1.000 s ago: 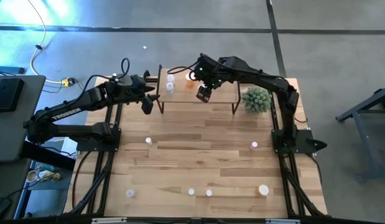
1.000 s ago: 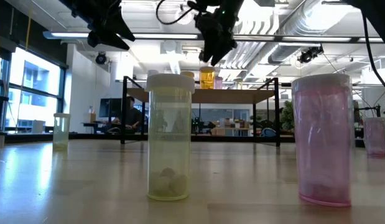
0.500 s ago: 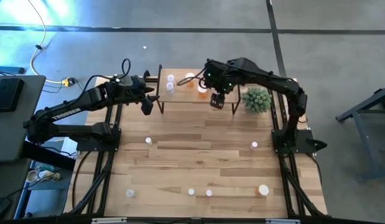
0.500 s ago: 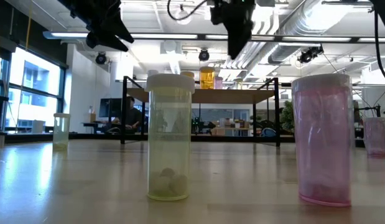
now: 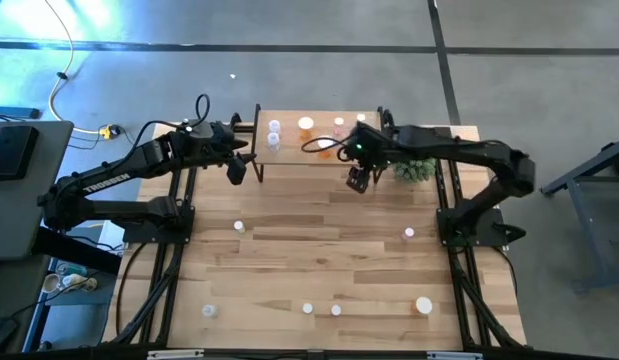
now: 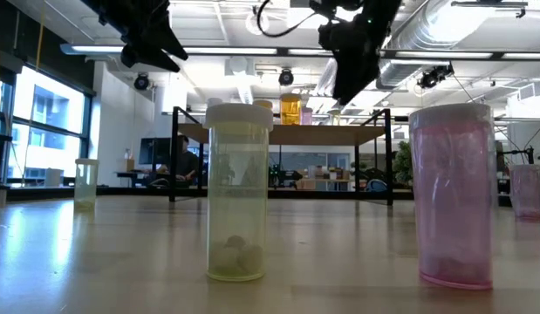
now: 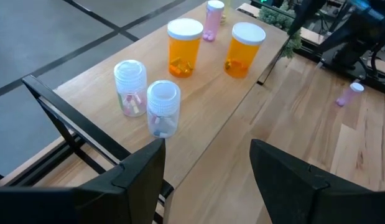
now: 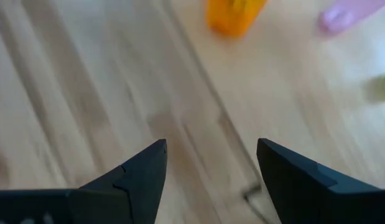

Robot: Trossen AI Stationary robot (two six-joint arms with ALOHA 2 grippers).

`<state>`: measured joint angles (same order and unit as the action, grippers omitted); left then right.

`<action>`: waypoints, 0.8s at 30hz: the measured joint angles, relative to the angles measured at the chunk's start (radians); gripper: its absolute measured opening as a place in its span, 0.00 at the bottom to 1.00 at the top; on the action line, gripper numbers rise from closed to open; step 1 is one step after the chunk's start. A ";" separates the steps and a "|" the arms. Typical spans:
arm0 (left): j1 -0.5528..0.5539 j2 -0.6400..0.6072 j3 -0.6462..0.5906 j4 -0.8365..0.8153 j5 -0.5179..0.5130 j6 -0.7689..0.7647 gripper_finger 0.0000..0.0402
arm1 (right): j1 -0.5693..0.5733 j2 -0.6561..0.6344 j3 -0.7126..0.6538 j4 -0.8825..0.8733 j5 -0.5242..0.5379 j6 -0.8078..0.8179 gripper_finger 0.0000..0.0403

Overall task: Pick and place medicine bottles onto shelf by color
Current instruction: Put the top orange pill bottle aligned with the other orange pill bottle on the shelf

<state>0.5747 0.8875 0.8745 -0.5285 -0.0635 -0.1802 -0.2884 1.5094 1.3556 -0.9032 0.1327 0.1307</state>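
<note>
Both grippers are seen released and empty, the right gripper (image 5: 358, 182) at 5 o'clock off the shelf (image 5: 319, 152), the left gripper (image 5: 236, 168) at its 9 o'clock end, with medicine bottles (image 7: 183, 46) stood on the shelf and others scattered on the table (image 5: 319, 250).

Light-wood desk (image 5: 329, 250) w/ plank grain, on a grey floor (image 5: 549, 60). Green spiky plant (image 5: 419, 168) near the desk's far right corner, partly hidden. Yellow cable (image 5: 59, 85) on the floor off the desk's far left corner. Dark case (image 5: 9, 150) off the left edge.
</note>
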 joint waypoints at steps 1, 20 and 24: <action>0.000 0.000 0.000 0.001 0.000 0.000 0.56 | 0.006 -0.023 -0.046 0.078 0.022 0.024 0.60; -0.001 0.000 0.000 0.001 0.000 0.000 0.56 | 0.015 -0.040 -0.309 0.661 0.325 0.183 0.39; -0.001 0.000 0.000 0.001 0.000 0.000 0.56 | 0.015 -0.006 -0.309 0.692 0.319 0.185 0.33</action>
<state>0.5739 0.8874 0.8745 -0.5274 -0.0635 -0.1802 -0.2729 1.5037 1.0466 -0.2108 0.4519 0.3155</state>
